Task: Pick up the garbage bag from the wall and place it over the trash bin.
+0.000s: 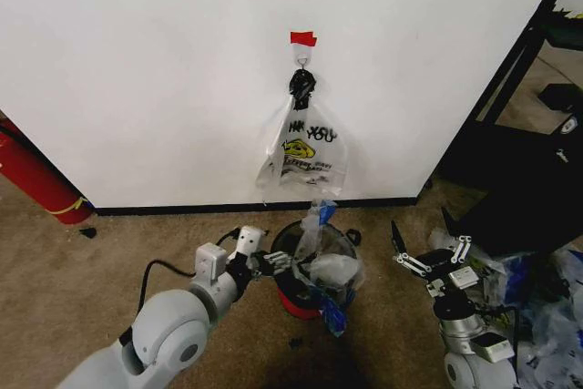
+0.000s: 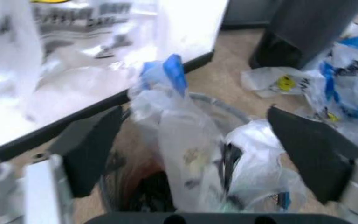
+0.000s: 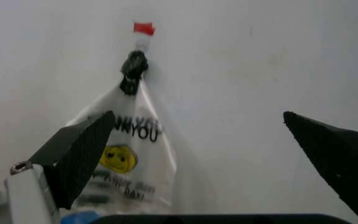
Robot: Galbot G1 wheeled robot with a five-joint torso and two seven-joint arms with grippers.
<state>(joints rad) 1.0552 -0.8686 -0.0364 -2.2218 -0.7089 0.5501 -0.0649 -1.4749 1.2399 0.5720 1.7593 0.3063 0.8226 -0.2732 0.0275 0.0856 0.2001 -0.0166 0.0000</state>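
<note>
White wall (image 1: pixel 164 79) w/ black baseboard (image 1: pixel 182 209) ran across the back. Red tape (image 1: pixel 303 38) & a small hook (image 1: pixel 301 59) sat high on it, a smiley bag (image 1: pixel 305 154) hanging below. Floor was tan carpet (image 1: pixel 82 289). Red cylinder (image 1: pixel 36 179) leaned at far left. Black shelving (image 1: pixel 537 107) stood on the right, w/ a pile of bags (image 1: pixel 547 307) on the floor by it.

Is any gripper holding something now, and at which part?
Nothing is held. The left gripper is open beside the garbage bag in the trash bin; the right gripper is open, empty.
</note>
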